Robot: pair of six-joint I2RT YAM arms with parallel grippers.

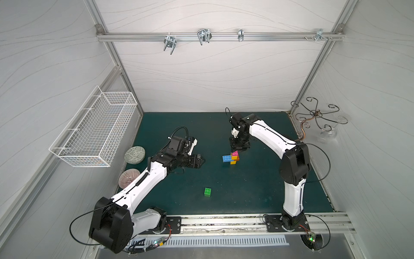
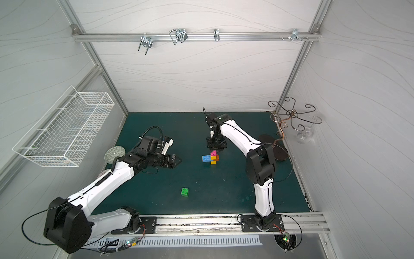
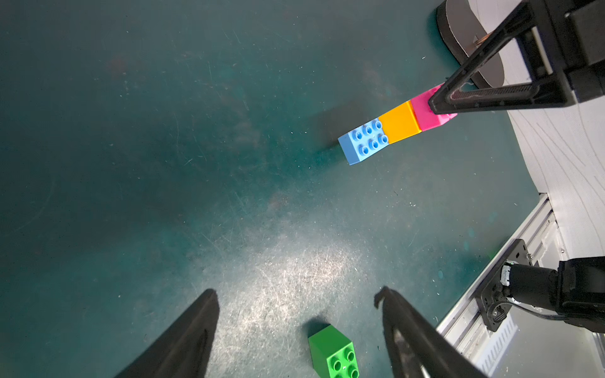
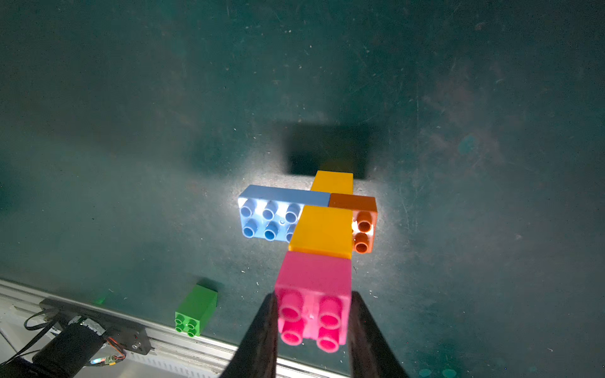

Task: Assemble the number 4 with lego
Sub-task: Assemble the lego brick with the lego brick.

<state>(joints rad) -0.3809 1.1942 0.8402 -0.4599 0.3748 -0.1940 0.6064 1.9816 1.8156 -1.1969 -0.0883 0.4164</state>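
Observation:
The partly built number 4 stands on the green mat point(image 1: 179, 134): a yellow brick point(image 4: 332, 180) at the bottom, then an orange one point(image 4: 363, 225), a second yellow point(image 4: 322, 229) and a pink brick point(image 4: 314, 281) on top. A long blue brick point(image 4: 268, 212) sticks out sideways at the orange level. My right gripper point(image 4: 313, 296) comes down from above and is shut on the pink brick point(image 1: 235, 153). A green brick point(image 1: 207, 192) lies loose on the mat, nearer the front. My left gripper point(image 1: 202, 161) hovers open and empty left of the figure; the green brick point(image 3: 334, 351) shows between its fingers, lower down.
A white wire basket point(image 1: 94, 127) hangs on the left wall. Two round patterned discs point(image 1: 134, 154) point(image 1: 129, 177) lie at the mat's left edge beside the left arm. A curled metal stand point(image 1: 315, 114) with a glass fills the back right corner. An aluminium rail point(image 1: 224, 220) borders the front.

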